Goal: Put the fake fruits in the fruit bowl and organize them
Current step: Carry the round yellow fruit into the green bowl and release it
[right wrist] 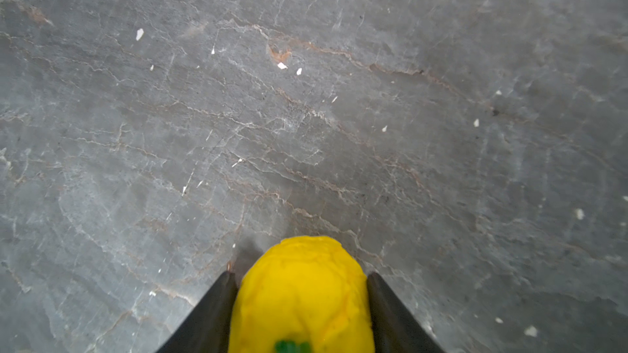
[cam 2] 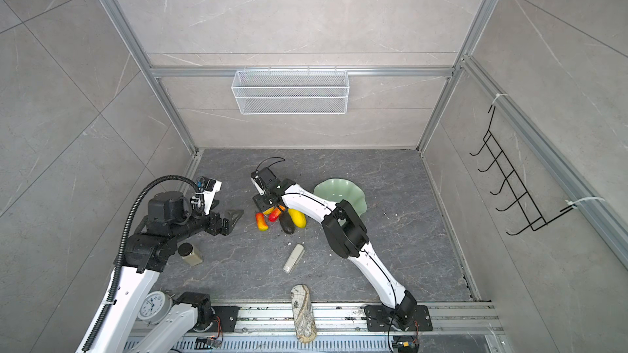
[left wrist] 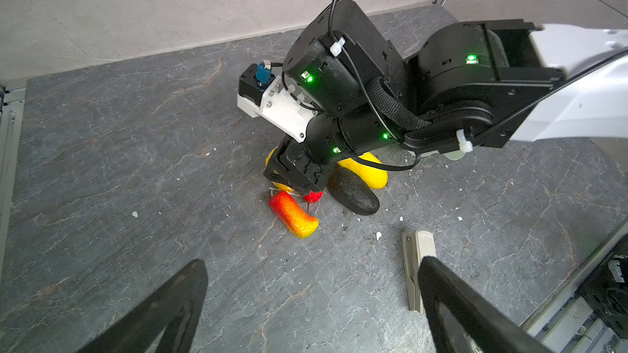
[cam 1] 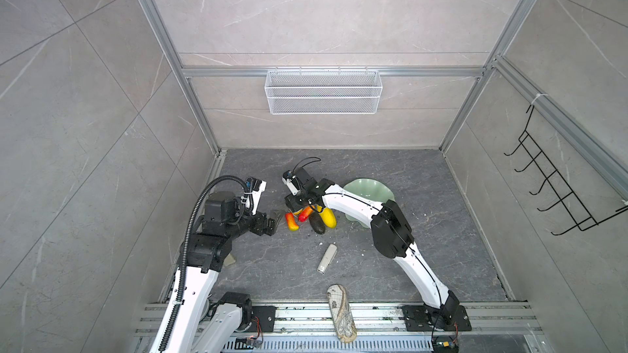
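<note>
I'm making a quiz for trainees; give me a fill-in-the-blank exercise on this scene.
1. The right tool grips the round yellow fruit, which has a ___ top.
2. The left tool stands ___, holding nothing.
3. Between the long yellow fruit and a red-to-yellow fruit lies the ___ one.
Missing words: green; open; blackish.

Right gripper (right wrist: 301,275), angled down, pinches the round yellow fruit (right wrist: 302,300); left gripper (left wrist: 312,263) hovers with jaws spread wide.
</note>
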You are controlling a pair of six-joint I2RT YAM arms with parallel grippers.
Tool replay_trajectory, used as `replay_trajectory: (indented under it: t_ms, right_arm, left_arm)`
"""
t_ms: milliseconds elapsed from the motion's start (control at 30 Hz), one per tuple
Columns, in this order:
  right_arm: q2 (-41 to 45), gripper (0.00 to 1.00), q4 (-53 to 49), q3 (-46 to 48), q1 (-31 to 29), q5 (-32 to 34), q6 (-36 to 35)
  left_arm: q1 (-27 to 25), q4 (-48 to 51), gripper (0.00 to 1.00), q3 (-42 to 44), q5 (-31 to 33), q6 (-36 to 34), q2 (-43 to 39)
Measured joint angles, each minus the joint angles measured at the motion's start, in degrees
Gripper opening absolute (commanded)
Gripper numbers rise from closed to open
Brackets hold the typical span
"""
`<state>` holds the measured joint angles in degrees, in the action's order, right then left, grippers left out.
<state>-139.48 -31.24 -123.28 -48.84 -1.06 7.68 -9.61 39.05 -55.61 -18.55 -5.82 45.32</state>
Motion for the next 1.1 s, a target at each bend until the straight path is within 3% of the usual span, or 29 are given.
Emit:
replay_trajectory:
  t_ms: [67, 233, 533, 733, 1100]
  right_arm:
    - [2.58, 0.49, -0.17, 1.03, 0.22, -0.09, -0.79]
    - [18.18, 0.49, 2.54, 11.91, 2.75, -1.14, -1.9]
    - [41.53, 0.47, 9.33, 34.49, 16.02, 0.26, -2.54]
    - [44.83, 0.46, 9.97, 46.18, 22.49, 0.66, -2.54]
    - [44.65, 0.43, 13.46, 53.51, 24.37, -0.22, -2.32]
  left_arm:
    - [0.0, 0.0, 1.0, 0.0, 0.0, 0.0, 0.0]
    - [0.02, 0.0, 1.0, 0.0, -0.02, 0.0, 0.02]
    - [0.28, -0.02, 1.0, 0.02, -0.02, 0.0, 0.15]
    - [0.35, -0.02, 1.0, 0.04, -0.02, 0.0, 0.63]
    - [0.39, -0.02, 1.0, 0.04, -0.02, 0.0, 1.14]
